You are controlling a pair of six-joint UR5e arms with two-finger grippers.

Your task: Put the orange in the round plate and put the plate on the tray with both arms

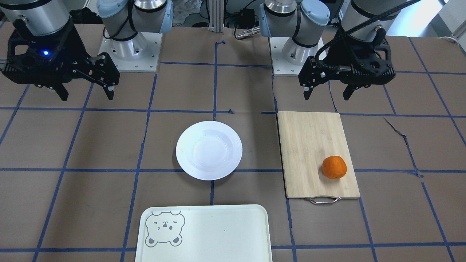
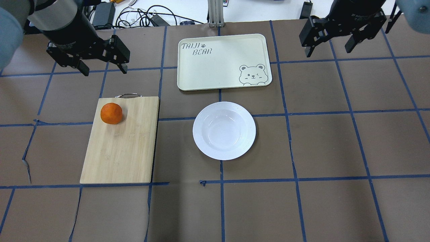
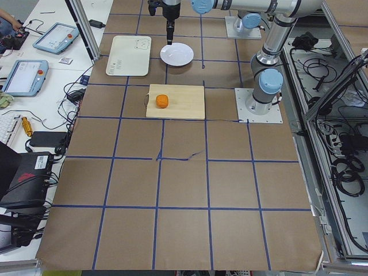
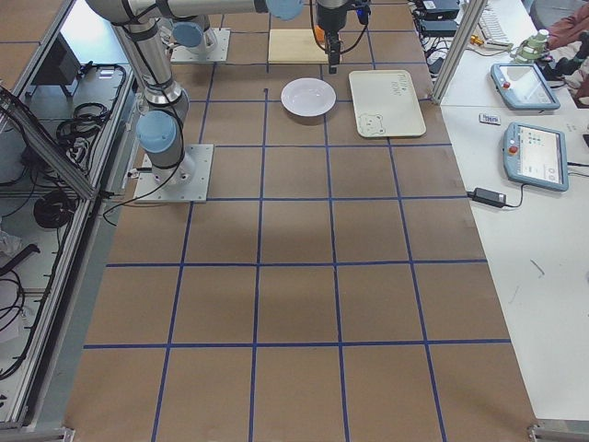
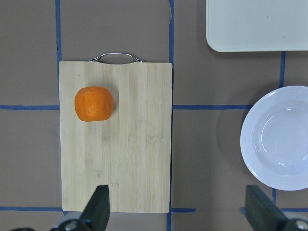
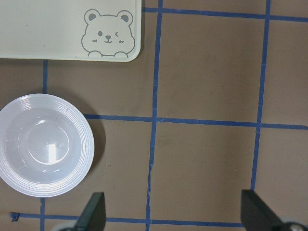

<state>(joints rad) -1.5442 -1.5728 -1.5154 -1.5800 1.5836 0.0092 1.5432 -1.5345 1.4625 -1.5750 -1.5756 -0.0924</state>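
Observation:
The orange (image 1: 334,167) (image 2: 111,113) (image 5: 94,103) lies on a bamboo cutting board (image 1: 313,145) (image 2: 124,148), near its metal handle. An empty white round plate (image 1: 209,150) (image 2: 224,130) (image 6: 43,144) rests mid-table. Beyond it, on the operators' side, lies the cream tray (image 1: 214,233) (image 2: 218,60) with the bear face, nothing on it. My left gripper (image 1: 327,95) (image 2: 105,72) (image 5: 179,211) hangs open high over the table on the board's side. My right gripper (image 1: 87,97) (image 2: 328,52) (image 6: 175,214) hangs open on the other side. Neither holds anything.
Brown paper with blue tape lines covers the table. The arm bases (image 1: 131,47) (image 1: 296,51) stand at the robot's edge. Cables and teach pendants (image 4: 537,152) lie on the white bench past the tray's side.

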